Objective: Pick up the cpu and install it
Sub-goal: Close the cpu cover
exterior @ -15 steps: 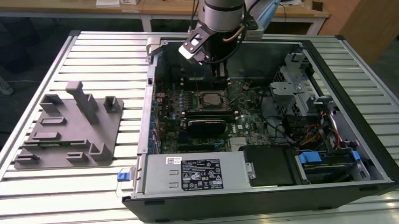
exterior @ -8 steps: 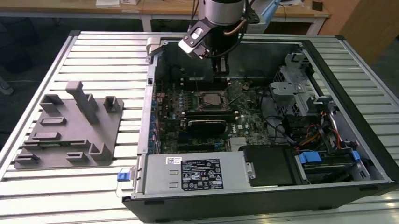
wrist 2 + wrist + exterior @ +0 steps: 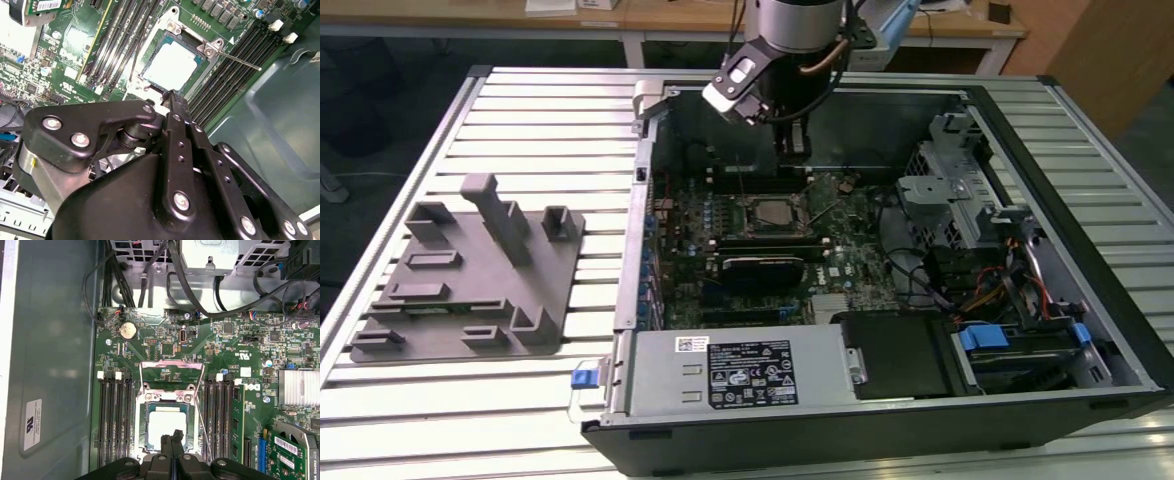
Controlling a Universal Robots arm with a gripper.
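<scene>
The cpu [image 3: 767,213] lies flat in the motherboard socket inside the open computer case, its silver top facing up. Both wrist views show the cpu [image 3: 170,69] [image 3: 167,425] seated within the socket's frame. The socket's load plate [image 3: 172,372] stands raised, and its thin lever [image 3: 240,60] is swung out to the side. My gripper [image 3: 794,152] hangs just above the board at the socket's far edge. Its two black fingers are pressed together with nothing between them, and the gripper [image 3: 172,97] [image 3: 171,438] tips sit over the cpu's edge.
A grey plastic tray [image 3: 467,280] with upright posts lies on the slatted table at the exterior view's left. Memory slots [image 3: 115,420] flank the socket on both sides. A power supply [image 3: 734,370], drive cage [image 3: 961,190] and loose cables [image 3: 921,280] crowd the case.
</scene>
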